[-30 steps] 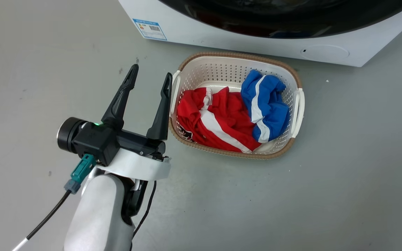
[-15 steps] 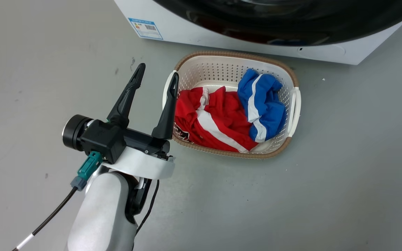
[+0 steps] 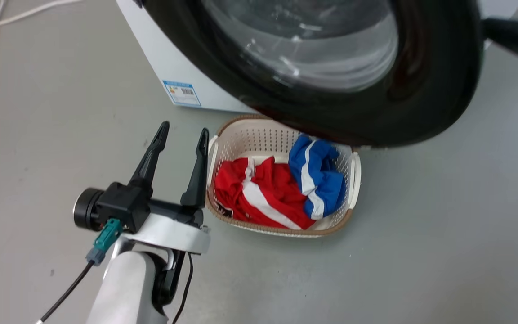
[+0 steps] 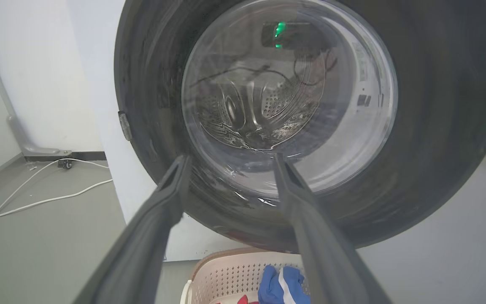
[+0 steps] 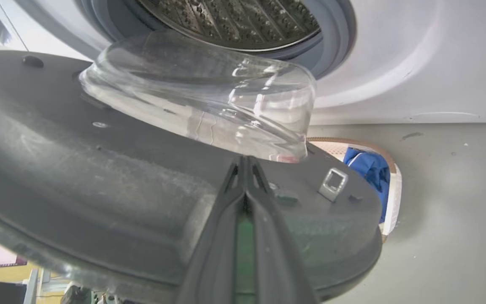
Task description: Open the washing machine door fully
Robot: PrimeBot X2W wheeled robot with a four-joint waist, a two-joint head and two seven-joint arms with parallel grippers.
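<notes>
Two dark fingers of the left gripper [image 3: 184,128] stand apart and empty in the head view, above the floor just beside the laundry basket [image 3: 259,139], much as they did a second ago. What has changed is the washing machine door [image 3: 430,90]. It lay flush along the front of the washing machine [image 3: 160,54] then, and now its black disc juts out over the basket's far rim, though the camera has shifted too. In the left wrist view the door's outer face looms ahead of the spread fingers, which touch nothing, and the perforated drum [image 4: 243,109] shows through the glass. In the right wrist view the right gripper [image 5: 245,162] has its fingers pressed together with nothing between them. Their tips are at the door's inner face just below the clear glass bowl [image 5: 201,101], with the metal latch hook [image 5: 333,184] near; whether they touch the door is hard to tell. Behind them the grey gasket [image 5: 336,25] lies uncovered. The latch is evidently released and the door partly out. It probably needs more swing, and the closed right fingers look placed to push it.
</notes>
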